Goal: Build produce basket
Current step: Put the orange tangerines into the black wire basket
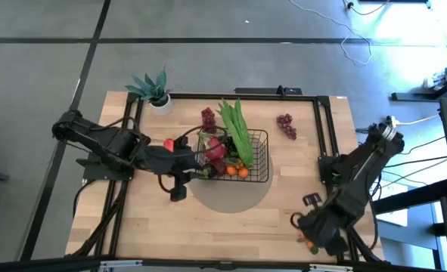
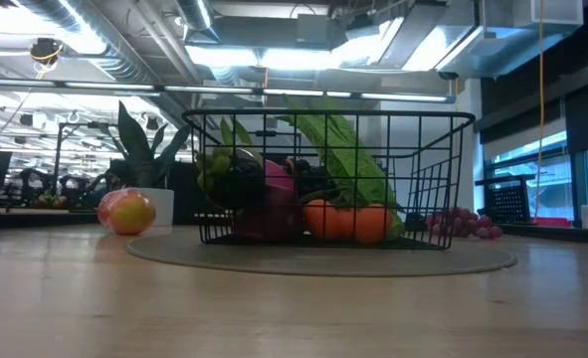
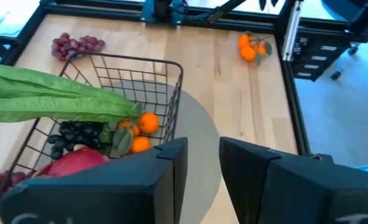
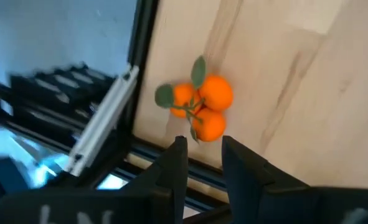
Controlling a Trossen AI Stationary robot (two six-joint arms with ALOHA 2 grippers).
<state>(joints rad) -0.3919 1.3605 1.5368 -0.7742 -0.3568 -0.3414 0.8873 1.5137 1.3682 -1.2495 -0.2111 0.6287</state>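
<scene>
The black wire basket (image 1: 259, 160) stands on a round grey mat (image 1: 231, 198) at mid-table. It holds long green pods (image 1: 237, 130), a pink dragon fruit (image 3: 78, 160), dark grapes (image 3: 78, 134) and small oranges (image 3: 143, 127). A mango (image 1: 169, 143) lies left of the basket and red grapes (image 1: 208, 117) lie at its far left corner. My left gripper (image 3: 202, 168) hovers at the basket's left side, open and empty. A cluster of small oranges (image 4: 202, 109) lies near the table's near right edge. My right gripper (image 4: 202, 155) hangs above it, open and pointing down, touching nothing.
A second bunch of red grapes (image 1: 286, 125) lies right of the basket toward the far edge. A spiky plant in a white pot (image 1: 155, 92) stands at the far left. A black frame rail (image 4: 109, 118) runs along the table edge beside the loose oranges.
</scene>
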